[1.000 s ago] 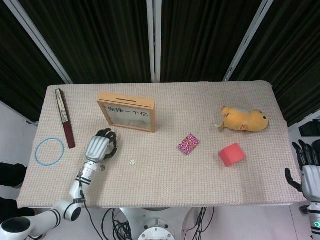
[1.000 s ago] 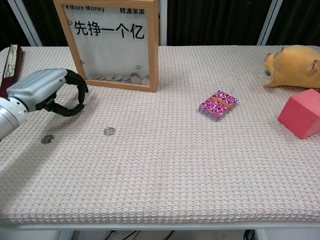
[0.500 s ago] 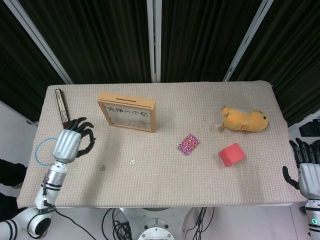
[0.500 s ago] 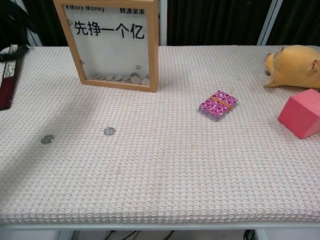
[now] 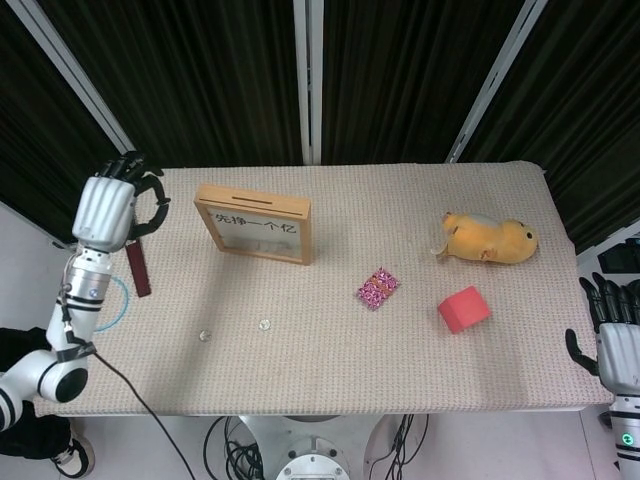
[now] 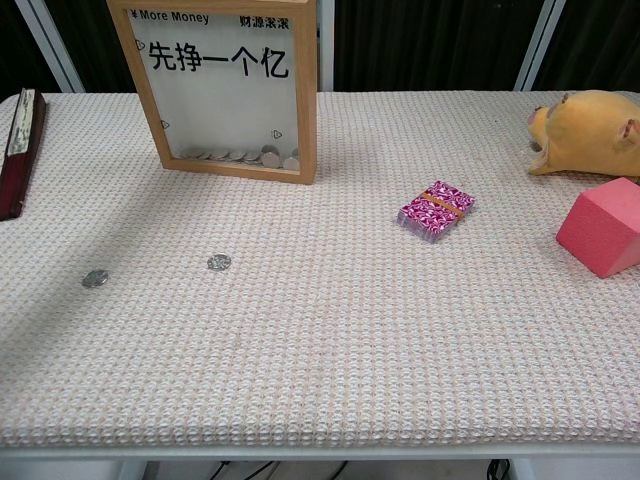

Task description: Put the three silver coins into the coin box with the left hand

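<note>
The wooden coin box [image 5: 253,224] [image 6: 225,90] stands upright at the back left, with several coins lying in its bottom [image 6: 250,156]. Two silver coins lie on the cloth in front of it: one [image 5: 205,335] [image 6: 95,279] further left, the other [image 5: 264,325] [image 6: 218,262] nearer the middle. My left hand [image 5: 110,205] is raised high over the table's far left corner, left of the box, fingers curled; whether it holds a coin is hidden. It is outside the chest view. My right hand [image 5: 615,335] hangs off the table's right edge, fingers apart and empty.
A long dark red case [image 5: 140,272] [image 6: 20,150] lies along the left edge, partly behind my left hand. A blue ring [image 5: 124,298] shows beside the arm. A pink card pack [image 5: 377,288], a red block [image 5: 463,308] and a yellow plush toy [image 5: 490,238] sit to the right.
My left hand has lifted away from the coins, swung left and then up to the far left corner, leaving the chest view. Both coins on the cloth stay put.
</note>
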Motion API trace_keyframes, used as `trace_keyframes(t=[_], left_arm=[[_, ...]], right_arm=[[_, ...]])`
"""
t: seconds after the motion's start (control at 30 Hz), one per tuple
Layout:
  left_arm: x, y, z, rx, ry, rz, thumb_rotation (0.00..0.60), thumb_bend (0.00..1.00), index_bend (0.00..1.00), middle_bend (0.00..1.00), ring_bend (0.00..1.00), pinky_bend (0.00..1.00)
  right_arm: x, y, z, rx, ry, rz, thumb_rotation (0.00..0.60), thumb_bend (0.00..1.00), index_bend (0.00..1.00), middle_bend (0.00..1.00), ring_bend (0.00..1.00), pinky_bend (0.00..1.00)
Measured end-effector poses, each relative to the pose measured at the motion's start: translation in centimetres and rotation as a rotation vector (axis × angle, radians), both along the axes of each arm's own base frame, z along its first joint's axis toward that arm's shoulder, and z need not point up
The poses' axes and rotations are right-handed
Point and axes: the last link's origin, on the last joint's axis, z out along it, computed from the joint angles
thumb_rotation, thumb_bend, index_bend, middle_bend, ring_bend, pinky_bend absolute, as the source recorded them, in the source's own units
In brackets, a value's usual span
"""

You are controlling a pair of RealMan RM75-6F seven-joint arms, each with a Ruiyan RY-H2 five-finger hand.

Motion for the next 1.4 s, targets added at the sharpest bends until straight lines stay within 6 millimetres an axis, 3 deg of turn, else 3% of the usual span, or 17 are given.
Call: trace_keyframes(t=[0.3,0.57,0.9,1.4], left_arm=[[5.2,4.3,-1.8,-0.166,0.018,-0.037,0.600,0.42,0.63,0.34,0.17,0.25],[8.3,6.1,-3.8,-0.316,0.012,-0.048,0.600,0.42,0.62,0.34,0.17,0.25],[8.2,6.6,-5.9,-0.382,0.067,-0.012,0.600,0.42,0.62,0.34,0.17,0.25],[8.1,7.3,-6.4,-0.410,0.057,0.037,0.600,0.42,0.61,0.34,0.17,0.23]], right_arm=[[0.0,-0.5,-0.2,0.005,0.008,-0.013,0.600,0.39,0.00,0.00,0.00,0.00],[-0.4,-0.6,-0.1,0.005,-0.001,-0.027,0.600,0.39,0.00,0.00,0.00,0.00],[-0.5,-0.8,-0.2,0.008,0.008,-0.025,0.600,0.38,0.00,0.00,0.00,0.00],[-0.8,-0.8,-0.2,0.006,0.003,-0.032,0.600,0.38,0.00,0.00,0.00,0.00]])
